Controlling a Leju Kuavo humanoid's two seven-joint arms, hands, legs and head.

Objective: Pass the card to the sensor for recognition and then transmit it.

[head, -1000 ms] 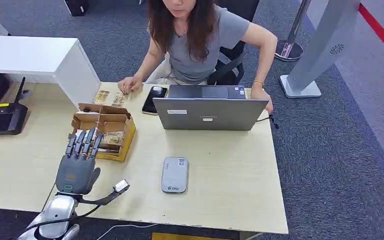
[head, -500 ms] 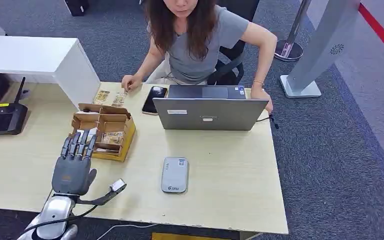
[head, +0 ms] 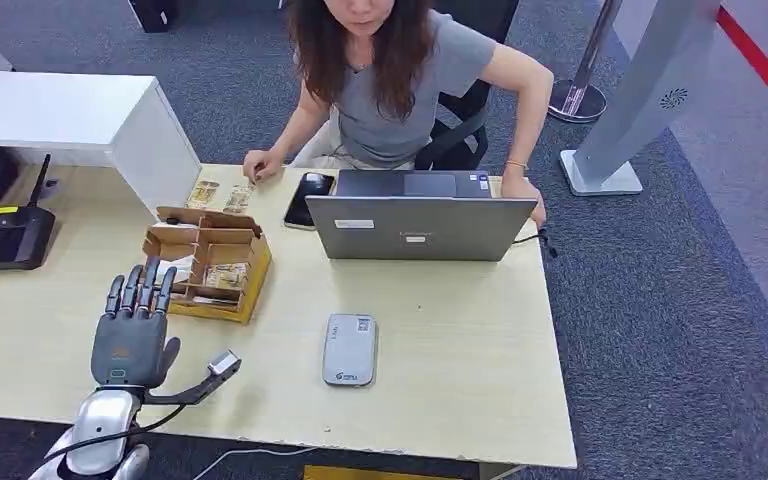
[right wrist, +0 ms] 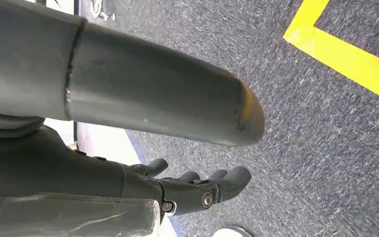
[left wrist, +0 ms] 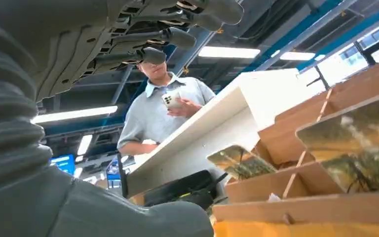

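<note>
Grey carpet runs around a pale wooden surface point(head: 440, 330) where the robot works opposite a seated person point(head: 400, 80). Its left hand point(head: 132, 330) hovers flat above the near-left part of that surface, fingers straight and a little apart, holding nothing, fingertips just short of a cardboard box point(head: 208, 262) with dividers. The right hand point(right wrist: 197, 190) hangs beside the body over the carpet, fingers loosely extended, empty.

Cards point(left wrist: 360, 148) stand on edge in the box's compartments (printed faces, thin as a sheet). One of these will likely be light, stiff enough to hold its shape but easy to bend, and slick on its faces. A pinch on the exposed upper edge, thumb on one face and a finger on the other, looks the best hold, lifting straight out between the dividers. Further right lies a grey sensor point(head: 349, 349), well apart from the box, with a laptop point(head: 418, 228) behind it.
</note>
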